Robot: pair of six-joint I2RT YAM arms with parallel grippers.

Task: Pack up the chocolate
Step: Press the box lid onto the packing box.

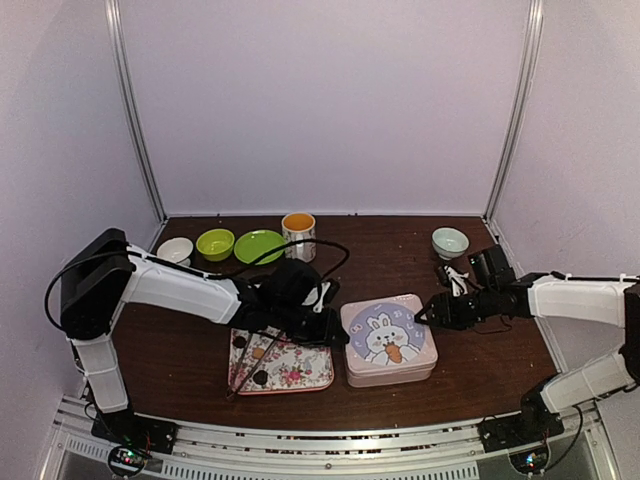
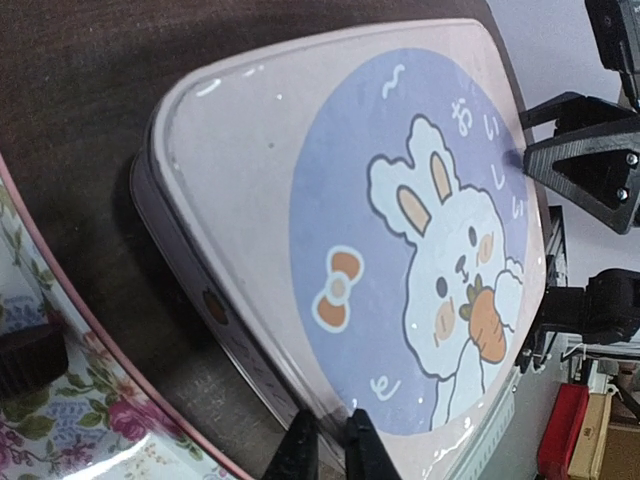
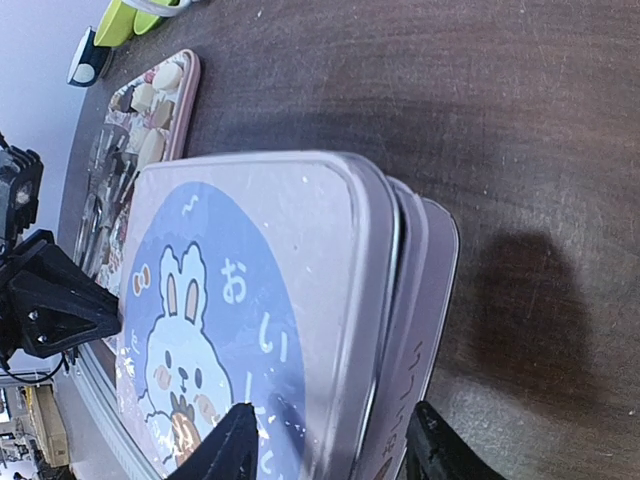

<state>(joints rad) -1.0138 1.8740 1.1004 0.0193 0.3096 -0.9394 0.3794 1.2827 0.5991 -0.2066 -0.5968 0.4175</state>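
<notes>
With the right fingers spread astride the tin lid's rim and the left fingers nearly pressed together at its opposite edge, lift evenly.

Both arms have smooth white link shells with black joints, black wrists and black bases. A loose black cable arcs over the left arm. The right gripper has black angular plastic fingers fastened with small silver screws
</notes>
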